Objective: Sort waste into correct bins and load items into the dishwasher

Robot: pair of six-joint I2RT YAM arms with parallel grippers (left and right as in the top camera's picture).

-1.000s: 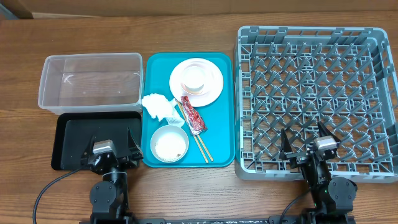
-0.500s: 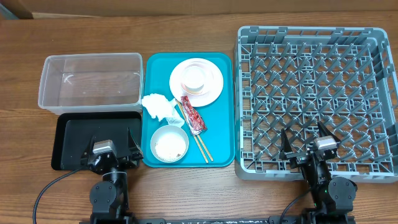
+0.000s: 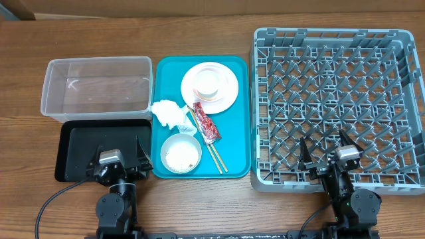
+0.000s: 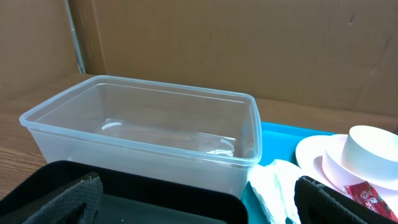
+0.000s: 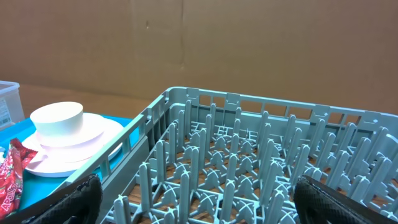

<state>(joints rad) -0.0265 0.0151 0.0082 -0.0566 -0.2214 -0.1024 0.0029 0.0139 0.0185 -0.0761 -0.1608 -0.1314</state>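
On the teal tray [image 3: 236, 143] lie a pale pink plate [image 3: 227, 94] with a white cup [image 3: 208, 82] on it, a crumpled white tissue [image 3: 170, 114], a red snack wrapper [image 3: 206, 123], two chopsticks [image 3: 216, 157] and a bowl [image 3: 180, 153] holding rice grains. The clear tub [image 3: 96, 86] and the black tray [image 3: 80, 143] are to the left, and the grey dish rack [image 3: 339, 79] is to the right. My left gripper [image 3: 120, 147] is open and empty over the black tray [image 4: 155, 208]. My right gripper [image 3: 325, 147] is open and empty over the rack's front rows [image 5: 249, 168].
The left wrist view shows the clear tub [image 4: 143, 130], the tissue [image 4: 277, 186] and the cup [image 4: 372, 146]. The right wrist view shows the cup [image 5: 57, 118] and the wrapper [image 5: 9, 180] at the left. A brown cardboard wall stands behind the table.
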